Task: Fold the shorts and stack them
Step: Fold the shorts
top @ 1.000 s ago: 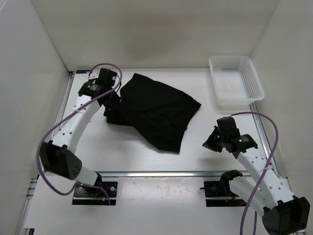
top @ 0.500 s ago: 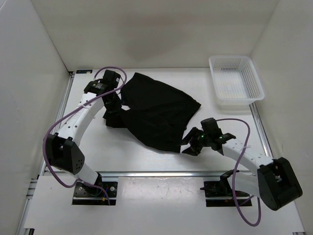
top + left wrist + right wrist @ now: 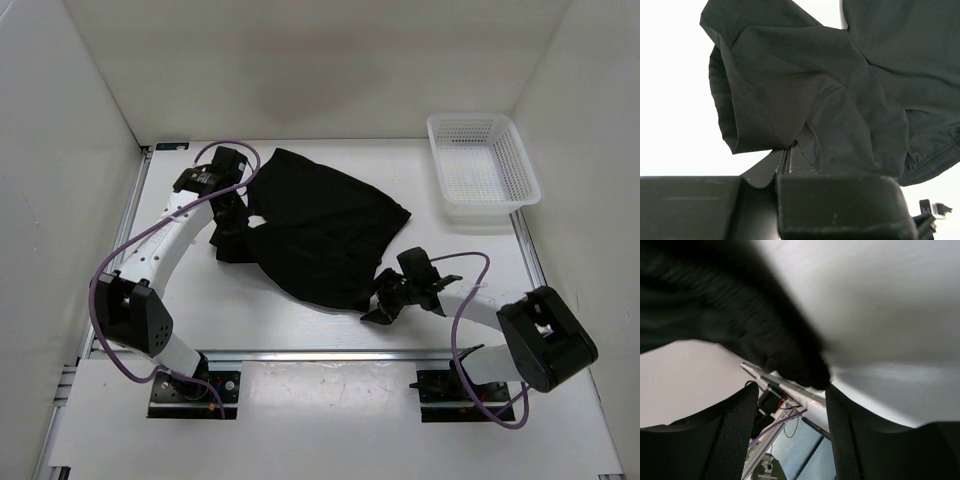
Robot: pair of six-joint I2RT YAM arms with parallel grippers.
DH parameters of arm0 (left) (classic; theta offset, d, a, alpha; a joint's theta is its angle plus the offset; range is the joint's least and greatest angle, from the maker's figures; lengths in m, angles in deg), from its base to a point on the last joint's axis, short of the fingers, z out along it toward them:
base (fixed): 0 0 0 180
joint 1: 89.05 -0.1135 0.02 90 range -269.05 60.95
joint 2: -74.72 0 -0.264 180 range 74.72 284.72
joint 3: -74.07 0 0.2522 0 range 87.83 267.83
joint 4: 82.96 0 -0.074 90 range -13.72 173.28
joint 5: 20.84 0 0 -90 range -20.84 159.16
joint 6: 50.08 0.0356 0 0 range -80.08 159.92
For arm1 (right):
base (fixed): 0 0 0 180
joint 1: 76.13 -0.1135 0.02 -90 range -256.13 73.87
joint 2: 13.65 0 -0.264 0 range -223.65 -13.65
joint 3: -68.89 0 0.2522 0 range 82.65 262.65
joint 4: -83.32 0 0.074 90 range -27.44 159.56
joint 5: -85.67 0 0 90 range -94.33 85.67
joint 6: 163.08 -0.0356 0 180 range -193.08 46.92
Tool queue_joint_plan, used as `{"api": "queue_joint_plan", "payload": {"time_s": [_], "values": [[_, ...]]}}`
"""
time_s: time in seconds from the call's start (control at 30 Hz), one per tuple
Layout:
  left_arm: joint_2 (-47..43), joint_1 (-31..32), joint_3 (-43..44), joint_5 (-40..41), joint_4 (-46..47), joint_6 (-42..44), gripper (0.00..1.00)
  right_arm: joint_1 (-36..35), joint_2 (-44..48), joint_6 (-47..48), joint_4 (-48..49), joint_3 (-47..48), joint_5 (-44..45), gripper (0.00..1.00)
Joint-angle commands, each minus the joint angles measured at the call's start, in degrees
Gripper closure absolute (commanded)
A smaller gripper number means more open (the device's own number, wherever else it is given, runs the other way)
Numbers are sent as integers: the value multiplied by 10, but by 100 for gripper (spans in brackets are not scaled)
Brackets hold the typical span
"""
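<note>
Listing hazards at the start of the fold: shorts [image 3: 325,235], black and soft, lying rumpled across the middle of the counter [image 3: 250,300], layers partly overlapped, nothing folded square yet; left fingers [image 3: 785,159] closed tight on a pinch of cloth at the garment's far-left edge, fabric bunched and draped around them; right fingers [image 3: 735,432] standing apart, holding nothing, low at the near-right corner of the shorts, the dark hem just at their mouth, though the blurred wrist view does not show whether it touches them; white basket [image 3: 484,205] at the far right, well apart, not involved. Risk one: right fingers closing on a single layer or on bare counter, since the corner is thin and lies flat; the fold would then drag crooked. Risk two: the left pinch looks small, so a lift or pull could slip it free, or gather more bunching instead of a clean edge. Risk three: both arms pulling unevenly, twisting the garment or sliding it toward the counter's edge.
</note>
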Motion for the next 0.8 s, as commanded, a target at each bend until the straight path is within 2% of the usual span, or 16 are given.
{"api": "queue_joint_plan", "payload": {"time_s": [0.0,0.1,0.17,0.23,0.27,0.3,0.33,0.5,0.77], "values": [[-29,-2,-1,2,0,4,90,-3,-35,-16,21,9,0,39],[-40,-2,-1,2,0,4,90,-3,-55,-10,26,15,6,42],[-40,-2,-8,2,0,9,90,-3,-62,5,-8,28,33,45],[-40,-2,-8,2,0,9,90,-3,-48,26,-47,50,63,60],[-46,-8,-8,-8,0,15,90,-3,-36,35,-97,58,86,70],[-46,-15,-8,-26,0,15,90,-3,-11,48,-121,78,139,100],[-53,-15,-8,-26,0,21,90,-3,3,74,-178,90,166,100],[-83,-20,-8,-20,-10,32,90,-3,88,148,-275,137,249,100],[-148,-26,-65,-28,-28,18,90,-8,234,201,-424,122,336,100]]}}
